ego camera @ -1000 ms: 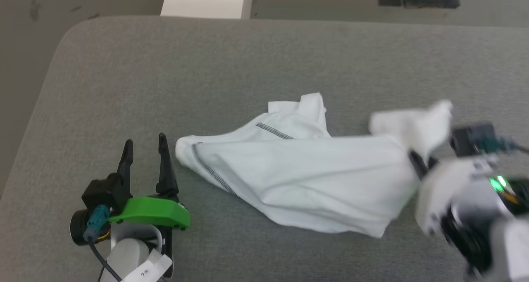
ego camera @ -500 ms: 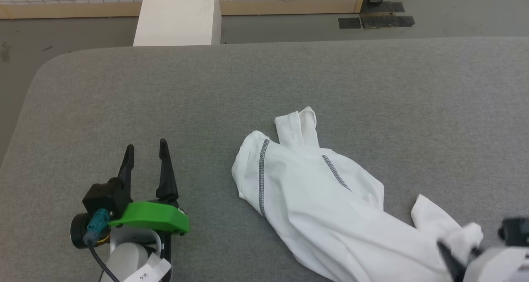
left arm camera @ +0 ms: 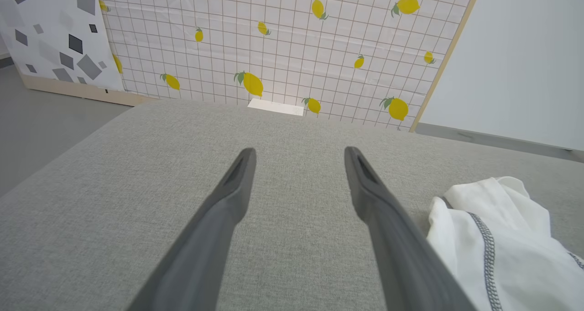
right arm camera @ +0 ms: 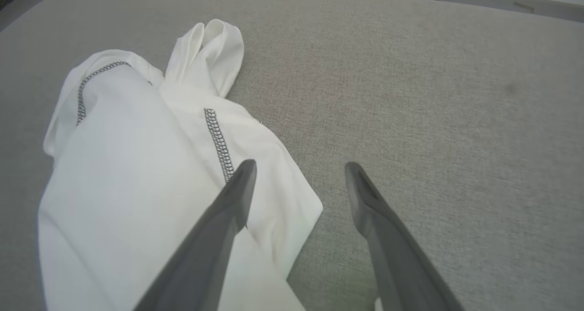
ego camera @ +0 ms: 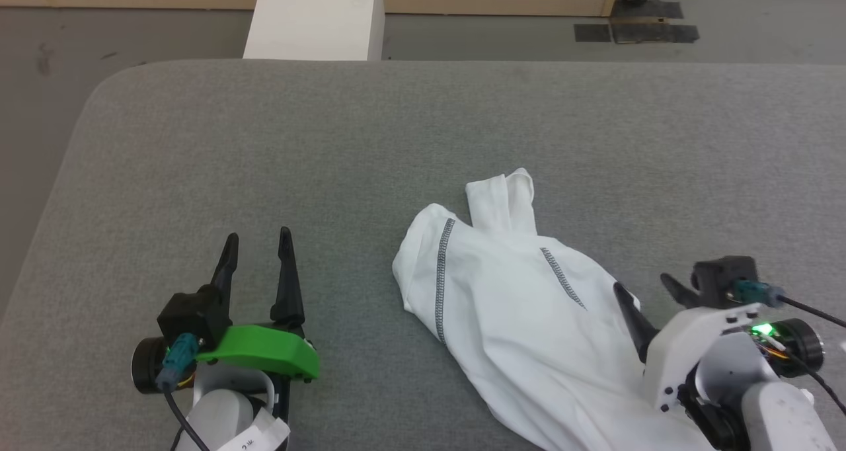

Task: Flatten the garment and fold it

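**Operator:** Currently, how is the left arm configured?

**Technician:** The left gripper point(ego camera: 258, 237) hovers low over bare table point(ego camera: 264, 140) at the near left. Its fingers are spread wide, point toward the far edge, and grasp nothing. It is well apart from the cloth. The likely reason is that it is parked clear, ready to take a second hold.

**Operator:** Where is the garment?

**Technician:** The garment point(ego camera: 515, 305) lies bunched at centre-right of the table. It forms a rumpled strip running from a doubled-over sleeve at the far end toward the near right edge. Two dark-grey stitching lines face up. It is not flat, so flattening appears to be at an early stage.

**Operator:** And the right arm?

**Technician:** The right gripper point(ego camera: 641, 282) sits at the near right, angled toward the far left, with its fingers released and empty. One finger stands over the cloth's right border and the other over bare table. Whether either tip touches the fabric cannot be told. This straddling pose would suit pinching that border to draw the cloth open.
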